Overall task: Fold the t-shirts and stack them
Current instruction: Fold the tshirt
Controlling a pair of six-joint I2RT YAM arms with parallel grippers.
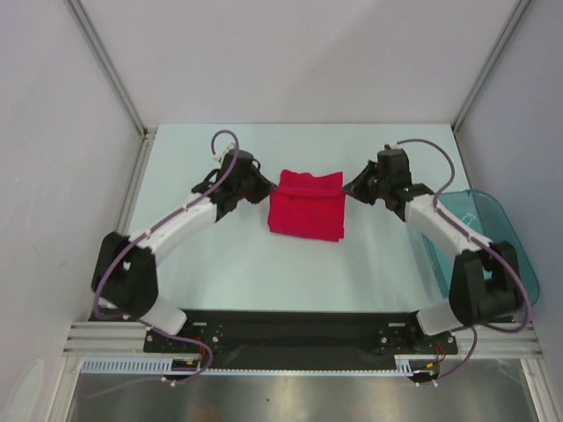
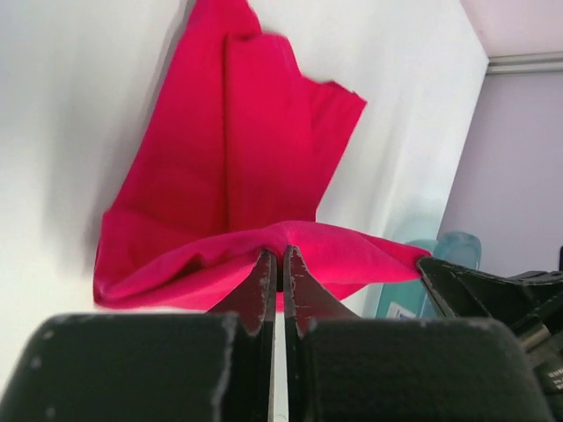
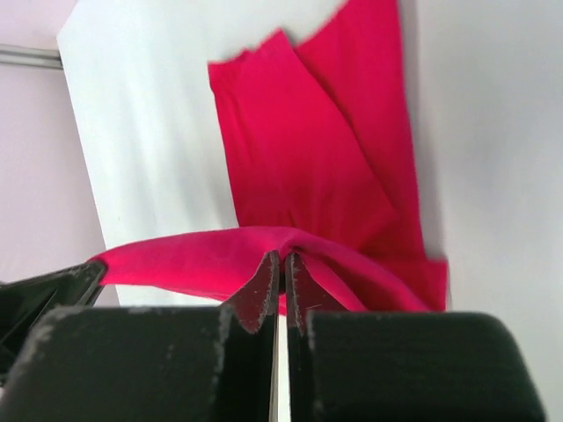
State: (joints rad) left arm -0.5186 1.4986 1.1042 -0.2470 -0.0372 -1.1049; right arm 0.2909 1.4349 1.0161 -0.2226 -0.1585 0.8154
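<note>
Left arm [image 1: 176, 220]: reaches from its base at the near left of the table [image 1: 264, 272] up and inward. Its white link lies low over the pale surface, and a purple cable [image 1: 222, 137] loops above its wrist.

Left gripper [image 2: 276, 262]: clenched on the t-shirt [image 1: 306, 209]. In the left wrist view the two dark fingers [image 2: 258, 288] stand almost together, with a raised ridge of red cloth pinched between their tips. From above, the grip sits at the shirt's left side.

T-shirt: plain bright red, folded into a rough rectangle. It lies in the middle of the table, directly between the two grippers. The near part slopes up to the grippers. The cloth is drawn up into a ridge that runs from one gripper across to the other. Both wrist views show layered flaps spread out beyond that ridge, one overlapping another.

Right gripper [image 3: 281, 262]: clamped on the same shirt at its right side. In the right wrist view the fingers are pressed close, with the red fold caught at their tips. The black body of the left gripper shows at the lower left of that view.

Right arm [image 1: 440, 227]: rises from its base at the near right and angles inward toward the shirt, mirroring the left arm.

Bin [image 1: 503, 230]: translucent teal plastic, at the right edge of the table just beside the right arm and well apart from the shirt. What it holds cannot be told.
</note>
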